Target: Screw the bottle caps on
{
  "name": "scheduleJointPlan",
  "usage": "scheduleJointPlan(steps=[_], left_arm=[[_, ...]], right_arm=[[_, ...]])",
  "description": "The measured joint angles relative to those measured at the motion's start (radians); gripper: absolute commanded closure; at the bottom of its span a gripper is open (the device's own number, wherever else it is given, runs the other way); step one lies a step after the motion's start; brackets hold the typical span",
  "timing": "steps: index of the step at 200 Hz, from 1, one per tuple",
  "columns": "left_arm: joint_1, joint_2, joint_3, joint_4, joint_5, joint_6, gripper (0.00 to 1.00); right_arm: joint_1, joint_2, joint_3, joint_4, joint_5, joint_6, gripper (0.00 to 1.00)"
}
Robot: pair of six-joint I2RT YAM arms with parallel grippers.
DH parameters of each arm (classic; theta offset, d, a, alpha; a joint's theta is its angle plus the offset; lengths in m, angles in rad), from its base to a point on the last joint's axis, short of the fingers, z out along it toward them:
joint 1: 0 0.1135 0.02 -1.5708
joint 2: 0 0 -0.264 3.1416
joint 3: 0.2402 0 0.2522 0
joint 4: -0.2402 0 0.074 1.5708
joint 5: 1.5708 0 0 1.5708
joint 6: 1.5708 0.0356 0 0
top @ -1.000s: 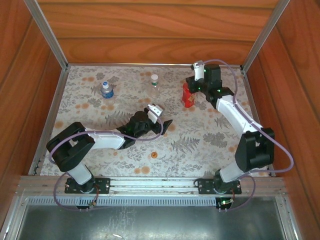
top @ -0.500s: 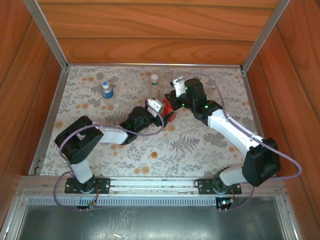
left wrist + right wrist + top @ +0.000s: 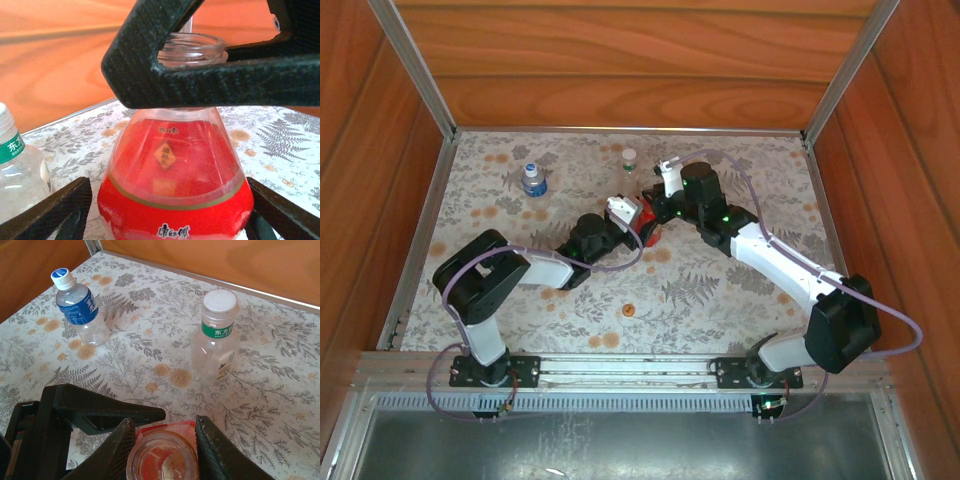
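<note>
Nearest us the orange cap (image 3: 629, 310) lies loose, at about 6 o'clock from the red bottle (image 3: 172, 150), whose mouth is open: that one is left to do. The right claw (image 3: 163, 432) is clamped on its neck; the left claw (image 3: 169, 182) straddles its body, wide, and we cannot tell whether it presses. Farther off, at 10 and 12 o'clock, the blue cap (image 3: 59, 274) tops the short bottle (image 3: 80, 315) and the white cap (image 3: 219, 300) the slim bottle (image 3: 215, 350); we judge two of three done, tightness unseen. The red bottle's foot is cut off.
</note>
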Motion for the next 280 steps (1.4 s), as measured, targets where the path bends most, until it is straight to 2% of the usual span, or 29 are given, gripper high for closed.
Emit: scheduleJointPlan(steps=[39,72,119,135,158,184,216,280], left_arm=[[0.003,0.035,0.0,0.025,0.019,0.0,0.23],[0.011,0.046,0.0,0.039,0.034,-0.001,0.35],[0.011,0.048,-0.001,0.047,0.049,-0.002,0.36],[0.011,0.048,-0.002,0.047,0.051,-0.002,0.37],[0.015,0.048,-0.01,0.056,0.058,-0.002,0.37],[0.03,0.047,-0.029,0.068,0.065,-0.017,0.38],[0.04,0.031,-0.077,0.076,0.074,-0.008,0.38],[0.078,-0.039,-0.16,0.082,0.14,0.04,0.39]], right_arm=[[0.0,0.001,0.0,0.002,-0.001,0.018,0.72],[0.0,0.002,0.0,0.003,-0.002,0.026,0.72],[0.0,0.003,0.0,0.005,-0.005,0.026,0.7],[0.0,0.003,0.0,0.005,-0.008,0.026,0.64],[0.0,0.003,0.0,0.002,-0.015,0.027,0.46],[0.0,-0.005,0.0,-0.013,-0.029,0.017,0.35],[0.0,-0.081,-0.029,-0.005,-0.068,-0.016,0.29],[0.016,-0.306,-0.235,0.042,-0.175,-0.13,0.27]])
